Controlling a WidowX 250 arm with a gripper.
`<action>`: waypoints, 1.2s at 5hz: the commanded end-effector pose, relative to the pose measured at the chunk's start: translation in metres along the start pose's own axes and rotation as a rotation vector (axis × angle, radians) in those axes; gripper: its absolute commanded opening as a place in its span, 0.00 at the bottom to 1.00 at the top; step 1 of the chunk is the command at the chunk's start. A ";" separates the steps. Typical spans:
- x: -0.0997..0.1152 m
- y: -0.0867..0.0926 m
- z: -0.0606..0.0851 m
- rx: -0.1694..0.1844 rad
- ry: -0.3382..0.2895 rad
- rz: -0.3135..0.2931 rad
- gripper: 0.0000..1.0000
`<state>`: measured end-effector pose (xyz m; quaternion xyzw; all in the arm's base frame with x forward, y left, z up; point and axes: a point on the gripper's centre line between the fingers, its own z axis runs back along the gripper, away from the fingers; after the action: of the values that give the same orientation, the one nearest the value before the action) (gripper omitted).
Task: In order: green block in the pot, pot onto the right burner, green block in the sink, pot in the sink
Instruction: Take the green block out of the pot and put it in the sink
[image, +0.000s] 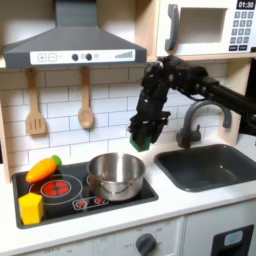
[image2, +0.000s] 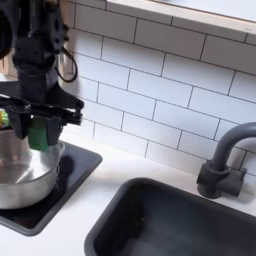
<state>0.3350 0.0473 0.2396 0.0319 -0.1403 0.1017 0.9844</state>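
Your gripper (image: 141, 135) pinches the green block (image2: 38, 132) above the pot's (image: 115, 175) rim at two o'clock, the pot sitting on the right burner (image: 108, 190) with the sink (image: 215, 165) at its three o'clock in the first exterior view.

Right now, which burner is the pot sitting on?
The pot covers the burner on the first exterior view's right; the other burner, beside the yellow block, glows red uncovered.
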 end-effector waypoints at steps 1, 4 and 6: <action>-0.017 -0.042 -0.001 -0.055 0.034 -0.087 0.00; -0.046 -0.090 -0.008 -0.117 0.088 -0.210 0.00; -0.052 -0.097 -0.024 -0.121 0.099 -0.242 0.00</action>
<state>0.3125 -0.0535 0.2030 -0.0170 -0.1012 -0.0226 0.9945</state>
